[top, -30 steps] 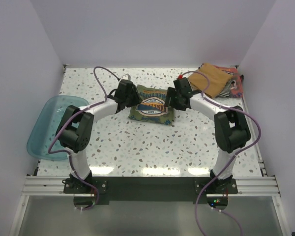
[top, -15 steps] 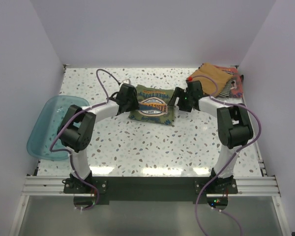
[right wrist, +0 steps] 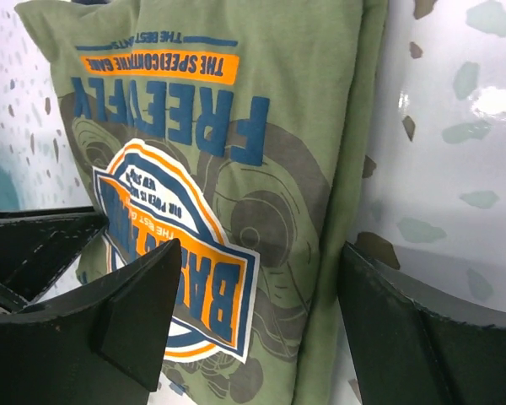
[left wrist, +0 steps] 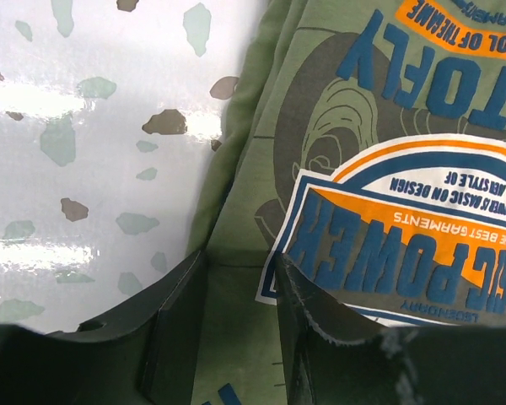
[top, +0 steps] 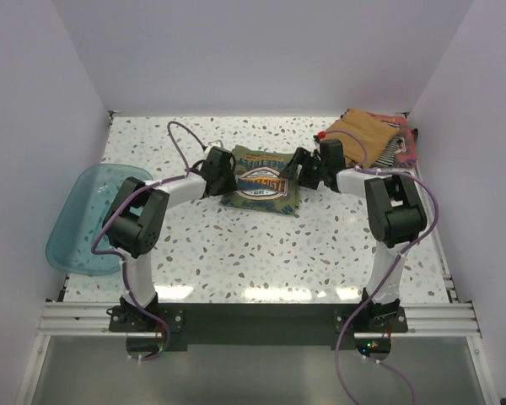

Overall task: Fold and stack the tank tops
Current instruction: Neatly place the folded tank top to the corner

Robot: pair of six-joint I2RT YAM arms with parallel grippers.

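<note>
- Four tank tops show. The olive green tank top (top: 260,181), with a blue, white and orange chest print, lies folded in a rectangle on the tabletop (top: 236,245).
- The other three lie in a loose pile to the far right of the green one, well apart from it: the tan-brown top (top: 364,133) uppermost, the black-and-white striped top (top: 393,150) under its right side, and only a sliver of the reddish top (top: 411,152) at the pile's right edge.
- There is one translucent teal tub (top: 76,228), to the near left of the green top and well apart from it, hanging over the tabletop's left edge.
- There are two arms, one hand on each, set at opposite short sides of the green top.
- The left hand (left wrist: 236,278) is low at the green top's left edge with its jaws moderately apart. One finger (left wrist: 173,337) stands at the cloth's border beside the bare tabletop, and the other is over the edge of the print. Flat green cloth lies in the gap between them. Whether the tips press on the cloth cannot be told.
- The right hand (right wrist: 260,253) is at the green top's right edge with its jaws spread wide and nothing in them. One finger (right wrist: 126,329) is over the print and the other over the bare tabletop just beside the cloth, so the folded edge runs between them.
</note>
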